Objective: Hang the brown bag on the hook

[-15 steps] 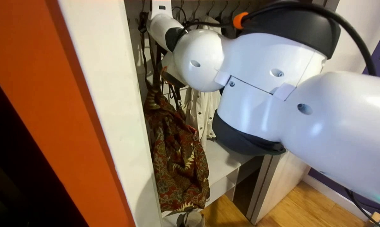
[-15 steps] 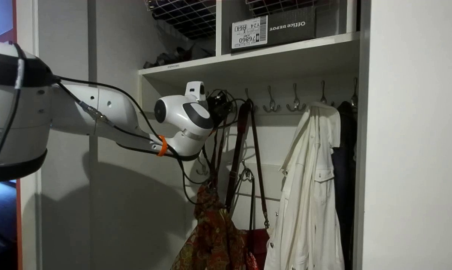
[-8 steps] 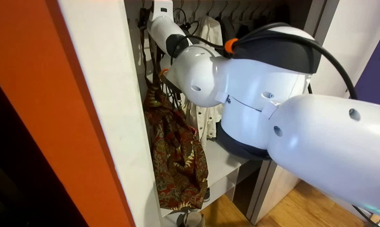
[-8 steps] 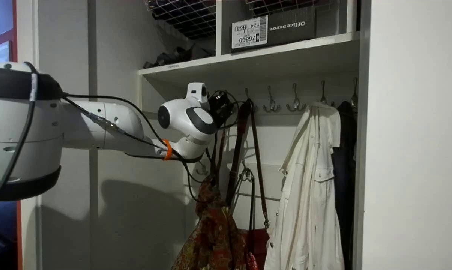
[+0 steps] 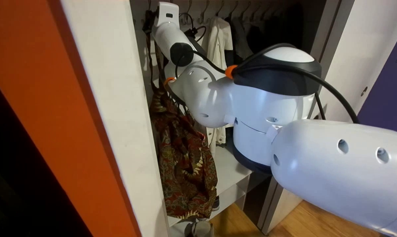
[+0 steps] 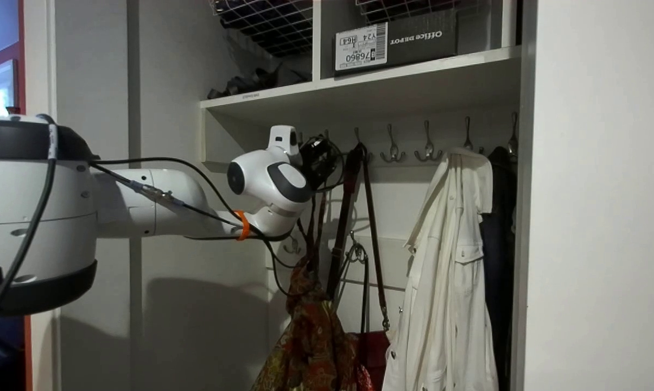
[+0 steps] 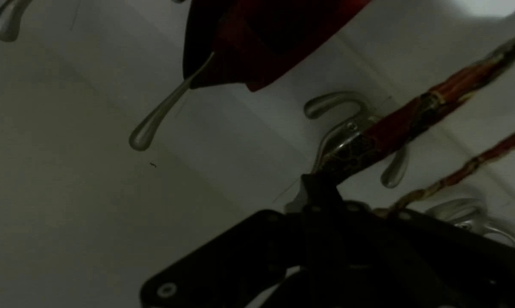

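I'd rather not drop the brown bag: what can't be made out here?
Wrist view: whether the top of the strap is over the hook; the hand covers it.
In an exterior view: the red bag, cut off by the lower edge and partly behind the brown bag.
In an exterior view: fine print on the box label, too small.

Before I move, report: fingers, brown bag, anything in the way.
Fingers shut on a strap of the brown bag, hanging below. Strap crosses a hook in the wrist view, unclear whether seated. Dark red strap on next hook, possible snag.
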